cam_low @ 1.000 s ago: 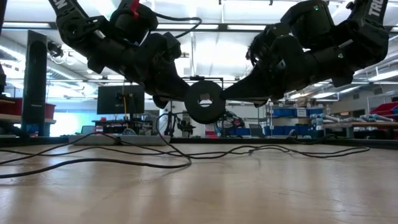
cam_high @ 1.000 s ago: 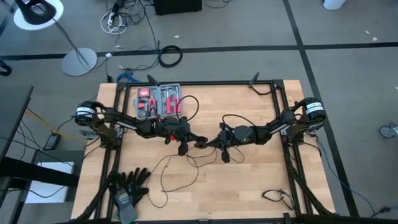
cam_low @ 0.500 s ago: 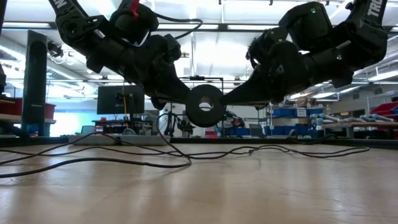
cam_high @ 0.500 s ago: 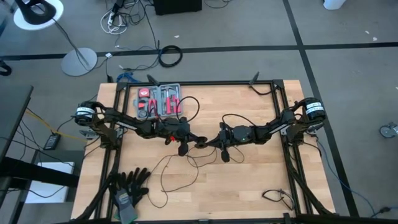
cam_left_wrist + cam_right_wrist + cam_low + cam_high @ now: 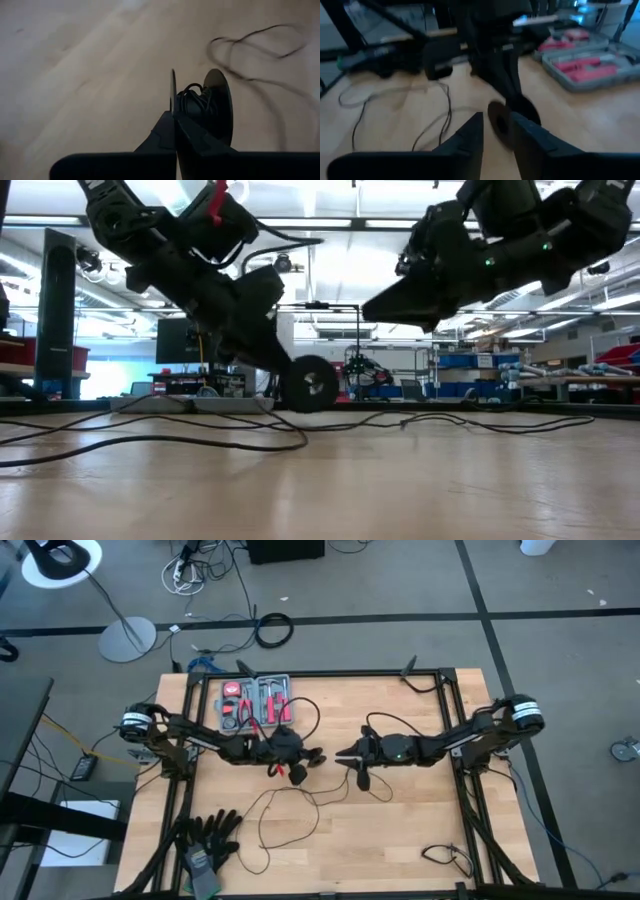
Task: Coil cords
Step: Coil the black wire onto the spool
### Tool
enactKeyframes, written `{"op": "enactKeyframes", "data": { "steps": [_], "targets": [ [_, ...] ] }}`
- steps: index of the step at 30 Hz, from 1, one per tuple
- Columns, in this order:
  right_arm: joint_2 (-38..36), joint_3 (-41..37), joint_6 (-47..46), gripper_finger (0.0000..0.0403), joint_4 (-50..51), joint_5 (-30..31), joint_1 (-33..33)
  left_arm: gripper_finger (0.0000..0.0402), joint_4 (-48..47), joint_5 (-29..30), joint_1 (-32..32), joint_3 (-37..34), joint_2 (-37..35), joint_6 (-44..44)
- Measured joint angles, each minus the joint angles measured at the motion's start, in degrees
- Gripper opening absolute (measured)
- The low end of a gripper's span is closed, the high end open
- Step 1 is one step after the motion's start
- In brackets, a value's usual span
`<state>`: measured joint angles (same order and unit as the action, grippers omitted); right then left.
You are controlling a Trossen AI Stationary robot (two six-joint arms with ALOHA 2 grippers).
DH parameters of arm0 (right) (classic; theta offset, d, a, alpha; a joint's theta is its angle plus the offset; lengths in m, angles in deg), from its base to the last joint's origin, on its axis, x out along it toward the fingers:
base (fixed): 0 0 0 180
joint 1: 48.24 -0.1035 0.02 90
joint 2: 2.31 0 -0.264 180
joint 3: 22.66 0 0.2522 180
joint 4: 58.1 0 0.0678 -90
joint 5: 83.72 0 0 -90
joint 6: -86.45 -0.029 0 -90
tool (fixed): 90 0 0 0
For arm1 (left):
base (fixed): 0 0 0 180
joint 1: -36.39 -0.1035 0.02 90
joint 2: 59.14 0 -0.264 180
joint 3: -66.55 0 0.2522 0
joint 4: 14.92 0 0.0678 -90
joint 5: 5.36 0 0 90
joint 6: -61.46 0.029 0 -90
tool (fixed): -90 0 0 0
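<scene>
From above, both arms meet over the middle of the wooden table (image 5: 400, 830), but only the table-level view shows the height: the left gripper (image 5: 290, 385) is pinched shut on the black disc (image 5: 312, 382), which hangs just above the boards, while the right gripper (image 5: 375, 310) sits higher and to the right, apart from it. The right wrist view shows that claw's fingers (image 5: 470, 132) parted with nothing between them, the disc beyond. The left wrist view alone shows thin wire wound between the disc's two round faces (image 5: 200, 102). The rest of the cord (image 5: 285, 815) trails in loose loops across the near table. At the far left, a grey tray (image 5: 257, 702) holds red-handled tools.
</scene>
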<state>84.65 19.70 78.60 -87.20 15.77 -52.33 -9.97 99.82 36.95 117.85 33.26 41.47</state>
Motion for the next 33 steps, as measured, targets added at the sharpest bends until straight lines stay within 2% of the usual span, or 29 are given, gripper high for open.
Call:
{"op": "enactKeyframes", "data": {
  "steps": [7, 15, 21, 24, 33],
  "targets": [
    [-7.3, -0.1, -4.5, 0.0106, 15.6, -0.6, -0.1, 0.0, -8.5, 7.2, 1.9, 2.0, 0.0, 0.5],
    [-8.2, -0.2, -8.5, 0.0105, 18.1, 0.1, -0.2, 0.0, -10.7, 9.3, 2.5, 4.8, 0.0, 4.6],
    [-4.7, 0.5, -10.2, 0.0101, 18.3, 0.6, -2.2, 0.0, -8.5, 11.2, 1.7, 4.8, 0.0, 0.7],
    [-1.0, 2.5, -9.9, 0.0092, 17.9, 3.5, -4.3, 0.0, -5.3, 13.5, 1.6, 4.8, 0.0, 0.0],
    [7.1, 10.1, 0.0, 0.0065, 18.0, 6.6, -7.7, 0.0, 3.4, 13.4, 0.9, 4.7, 0.0, 1.4]
  ]
}}
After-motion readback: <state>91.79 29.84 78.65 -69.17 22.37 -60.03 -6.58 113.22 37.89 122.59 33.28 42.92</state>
